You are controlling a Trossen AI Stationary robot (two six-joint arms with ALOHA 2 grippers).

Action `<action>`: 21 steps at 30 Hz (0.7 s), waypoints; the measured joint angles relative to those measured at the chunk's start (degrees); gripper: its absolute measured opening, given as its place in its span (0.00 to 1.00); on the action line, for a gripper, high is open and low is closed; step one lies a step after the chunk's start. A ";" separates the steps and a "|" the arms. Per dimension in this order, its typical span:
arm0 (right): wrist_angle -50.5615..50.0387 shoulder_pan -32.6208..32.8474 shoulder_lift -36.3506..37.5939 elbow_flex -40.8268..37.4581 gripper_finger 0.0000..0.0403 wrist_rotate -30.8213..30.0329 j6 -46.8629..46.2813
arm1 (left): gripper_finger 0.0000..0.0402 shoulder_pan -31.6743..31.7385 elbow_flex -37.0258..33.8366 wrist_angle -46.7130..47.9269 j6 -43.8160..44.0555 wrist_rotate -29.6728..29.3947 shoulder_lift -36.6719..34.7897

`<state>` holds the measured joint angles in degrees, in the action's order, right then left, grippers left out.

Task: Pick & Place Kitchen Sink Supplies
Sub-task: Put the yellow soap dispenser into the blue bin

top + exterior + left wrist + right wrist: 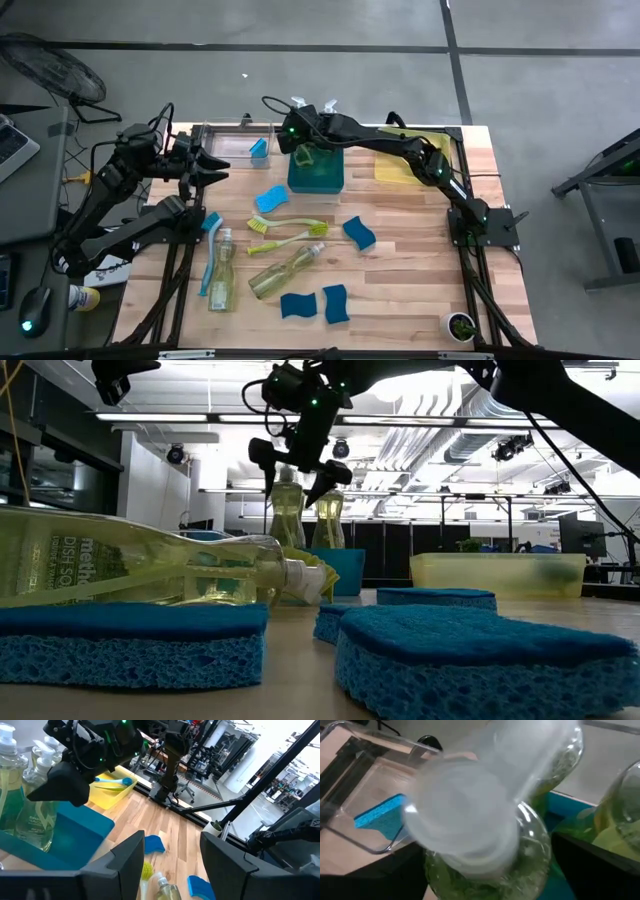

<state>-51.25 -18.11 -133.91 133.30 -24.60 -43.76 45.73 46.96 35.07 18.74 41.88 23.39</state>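
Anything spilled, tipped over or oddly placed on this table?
No spill shows. Two soap bottles lie on their sides on the table, awaiting sorting. The right tool hangs open over two upright bottles in the teal bin.

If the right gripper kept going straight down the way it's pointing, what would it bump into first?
Most likely the soap bottle standing in the teal bin. The right gripper hangs just above it, fingers open, with the pump top right below. Exact depth is hard to judge.
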 joint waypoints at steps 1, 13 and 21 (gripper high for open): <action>-0.04 -0.11 0.00 0.01 0.96 0.46 0.03 | 0.47 0.00 0.00 0.00 0.00 0.01 0.00; -0.58 -0.28 0.52 -0.05 0.91 4.21 0.69 | 0.47 0.00 0.00 1.34 0.00 0.07 -0.01; -3.40 -0.26 3.21 -0.07 0.91 4.02 1.30 | 0.47 0.00 0.00 1.36 -0.02 0.96 -0.02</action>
<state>-54.65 -18.37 -130.70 133.23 -20.58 -42.46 45.74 46.96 36.42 18.72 42.84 23.38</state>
